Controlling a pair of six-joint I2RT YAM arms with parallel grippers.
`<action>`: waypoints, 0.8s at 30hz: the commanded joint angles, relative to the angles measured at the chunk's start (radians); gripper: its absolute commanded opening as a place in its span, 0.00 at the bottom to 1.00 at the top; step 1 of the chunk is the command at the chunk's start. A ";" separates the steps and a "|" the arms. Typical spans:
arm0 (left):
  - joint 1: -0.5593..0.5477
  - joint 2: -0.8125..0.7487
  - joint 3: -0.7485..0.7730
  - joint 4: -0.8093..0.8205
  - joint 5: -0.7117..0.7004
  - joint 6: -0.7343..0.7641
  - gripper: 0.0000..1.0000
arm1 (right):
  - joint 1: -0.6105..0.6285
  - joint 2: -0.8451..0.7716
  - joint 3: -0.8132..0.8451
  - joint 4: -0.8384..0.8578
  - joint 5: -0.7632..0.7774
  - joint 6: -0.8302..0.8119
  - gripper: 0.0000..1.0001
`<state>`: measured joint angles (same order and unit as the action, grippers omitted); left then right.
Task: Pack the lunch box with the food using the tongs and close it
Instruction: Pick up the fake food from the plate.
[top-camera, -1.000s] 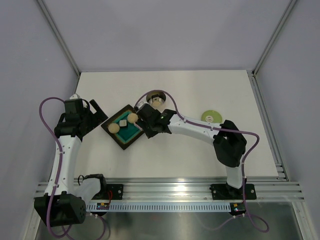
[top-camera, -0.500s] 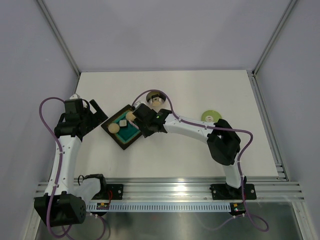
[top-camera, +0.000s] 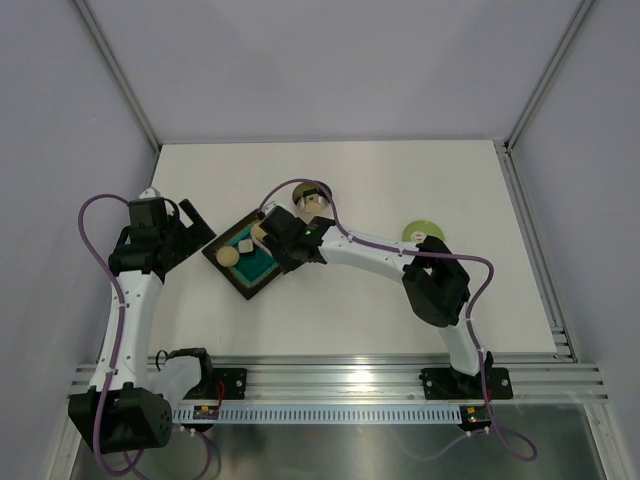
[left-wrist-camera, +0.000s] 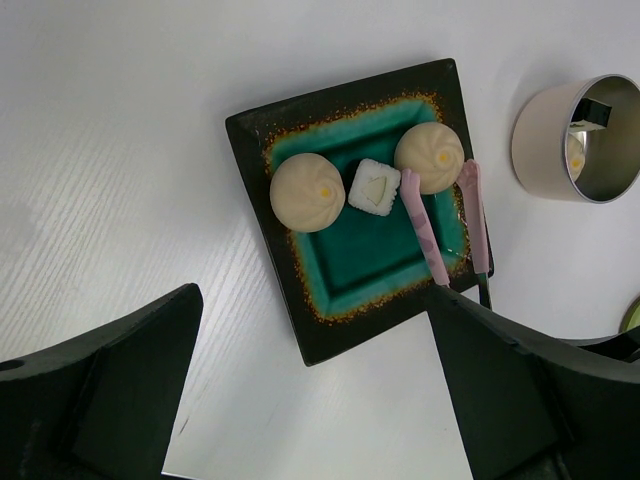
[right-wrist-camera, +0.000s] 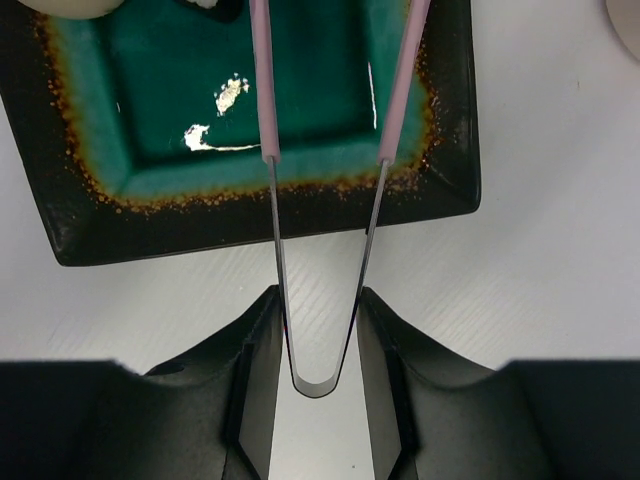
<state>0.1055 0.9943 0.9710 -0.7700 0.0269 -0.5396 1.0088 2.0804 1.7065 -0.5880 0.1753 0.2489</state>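
Tongs (right-wrist-camera: 267, 90) sit pinched at their bend in the half-closed right jaws, tips reaching ahead to a dough ball (left-wrist-camera: 429, 158) on the tray (left-wrist-camera: 322, 346). Left jaws gape wide, empty, facing it.

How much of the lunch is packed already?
A beige piece looks to be in the lunch box. The right gripper holds the tongs, tips either side of a dough ball on the tray. A second ball and a cube wait there, and the lid is not on yet.

pink tongs (left-wrist-camera: 425, 232) tips flanking dough ball (left-wrist-camera: 428, 158); tin (left-wrist-camera: 540, 140) open
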 joint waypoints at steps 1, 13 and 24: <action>0.007 -0.011 0.014 0.012 -0.005 0.018 0.99 | 0.008 0.023 0.065 0.016 0.021 -0.011 0.42; 0.007 -0.011 0.018 0.011 -0.005 0.021 0.99 | 0.008 0.015 0.084 0.008 -0.003 -0.020 0.24; 0.008 -0.010 0.017 0.012 -0.005 0.020 0.99 | 0.017 -0.081 0.042 0.019 -0.023 -0.023 0.00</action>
<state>0.1059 0.9943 0.9710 -0.7765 0.0265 -0.5388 1.0107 2.0964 1.7454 -0.5949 0.1635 0.2371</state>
